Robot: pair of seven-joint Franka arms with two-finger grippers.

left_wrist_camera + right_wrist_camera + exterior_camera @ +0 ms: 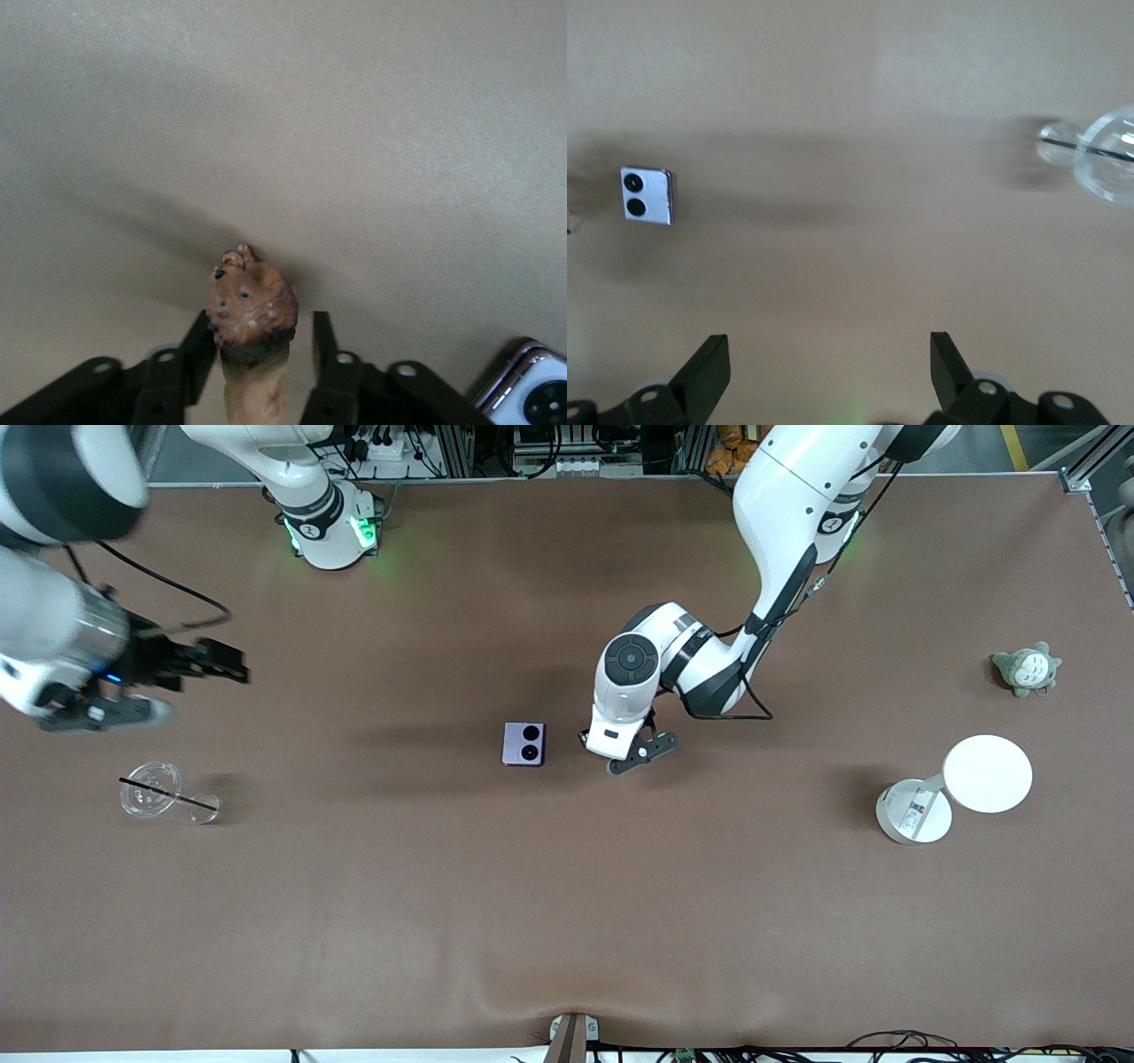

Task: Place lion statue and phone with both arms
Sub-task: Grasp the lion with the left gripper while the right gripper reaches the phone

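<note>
The lion statue (252, 305) is a small reddish-brown figurine that stands between the fingers of my left gripper (257, 323). The jaws are narrowly open, with a gap showing beside the body. In the front view my left gripper (633, 757) is low at the table's middle and hides the lion. The lilac-pink phone (524, 744) lies flat beside it, toward the right arm's end, lenses up; it also shows in the left wrist view (532, 390) and the right wrist view (647, 196). My right gripper (217, 662) is wide open (828, 341), empty and raised over the right arm's end.
A clear plastic cup with a black straw (152, 788) stands upright under the right gripper's area. A grey-green plush (1026, 669) and a white round-topped stand (988, 772) with its base (914, 810) sit at the left arm's end.
</note>
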